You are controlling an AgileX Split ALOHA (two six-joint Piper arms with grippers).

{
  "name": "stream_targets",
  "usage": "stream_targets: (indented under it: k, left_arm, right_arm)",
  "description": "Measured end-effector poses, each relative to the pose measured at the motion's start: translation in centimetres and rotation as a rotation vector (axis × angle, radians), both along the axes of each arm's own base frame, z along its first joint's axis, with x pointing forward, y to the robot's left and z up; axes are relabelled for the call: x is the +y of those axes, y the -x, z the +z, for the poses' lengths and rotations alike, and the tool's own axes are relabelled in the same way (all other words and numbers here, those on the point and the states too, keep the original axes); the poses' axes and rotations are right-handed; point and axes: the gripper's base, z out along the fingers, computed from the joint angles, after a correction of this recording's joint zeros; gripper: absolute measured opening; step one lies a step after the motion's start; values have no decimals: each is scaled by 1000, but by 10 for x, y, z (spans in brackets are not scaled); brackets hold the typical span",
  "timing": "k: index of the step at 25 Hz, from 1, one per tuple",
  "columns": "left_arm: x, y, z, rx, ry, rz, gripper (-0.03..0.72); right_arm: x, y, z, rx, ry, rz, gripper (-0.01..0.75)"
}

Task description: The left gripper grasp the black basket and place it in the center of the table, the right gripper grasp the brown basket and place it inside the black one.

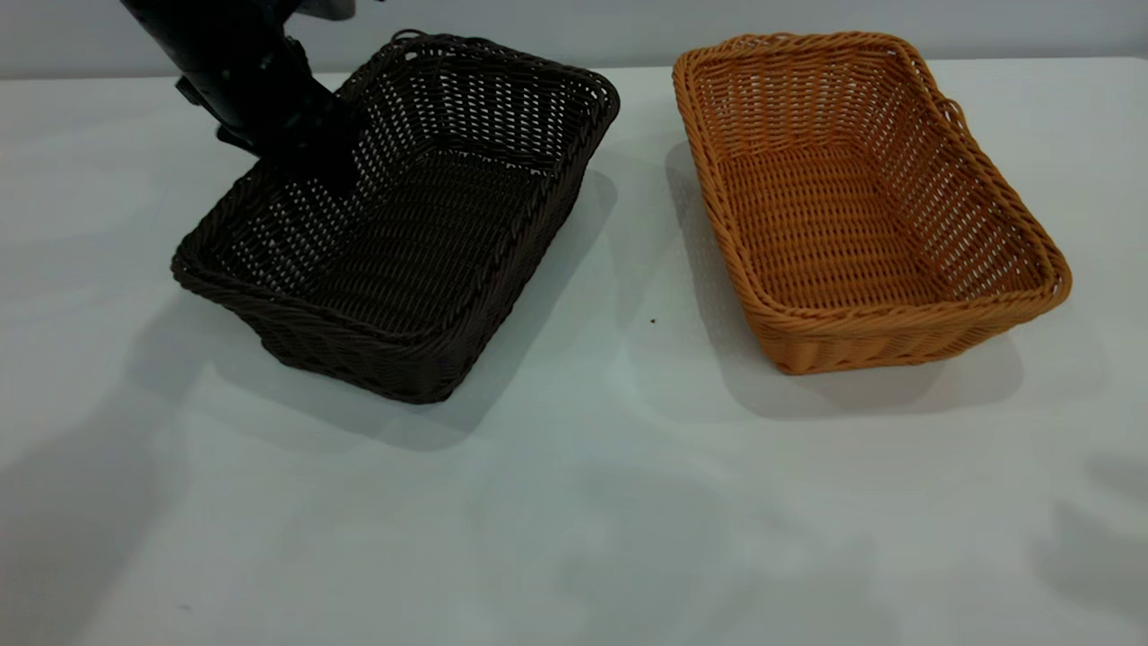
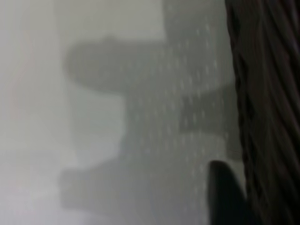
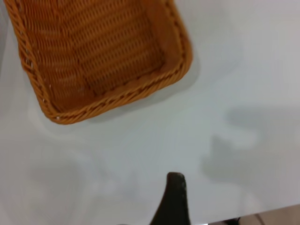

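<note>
The black basket [image 1: 421, 224] stands on the left half of the white table [image 1: 574, 502]. My left gripper [image 1: 314, 166] reaches down onto its left side wall, at the braided rim. In the left wrist view one black finger [image 2: 224, 190] lies against the outside of the dark woven wall [image 2: 269, 103]; the other finger is hidden. The brown basket [image 1: 852, 197] stands on the right half of the table, empty, and shows in the right wrist view [image 3: 98, 56]. My right gripper is out of the exterior view; one dark finger [image 3: 174, 197] hangs above bare table, short of the brown basket.
A gap of bare table separates the two baskets. The table's edge [image 3: 262, 212] shows close to my right gripper's finger. A pale wall runs behind the table's far edge [image 1: 1031, 27].
</note>
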Motion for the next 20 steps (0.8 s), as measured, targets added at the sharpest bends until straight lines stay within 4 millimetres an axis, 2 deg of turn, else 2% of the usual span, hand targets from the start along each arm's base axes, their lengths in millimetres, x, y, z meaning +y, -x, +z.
stream_targets:
  k: [3,4,9,14,20]
  left_arm:
    - [-1,-3,-2,-21,12,15,97]
    - [-1,-4,0,-35,11,10,86]
    - [-2,-6,4,-56,6,-13,84]
    - [-2,-8,23,-96,1,-30,84]
    - [-1,-13,38,-157,-16,-64,84]
  right_arm:
    - [3,-16,-16,47,-45,-1,591]
    - [4,-21,-23,62,-58,-1,591]
    - [9,-45,-54,123,-143,-31,580]
    - [14,-64,-87,203,-230,-87,549]
    - [22,-96,-113,281,-355,-156,543]
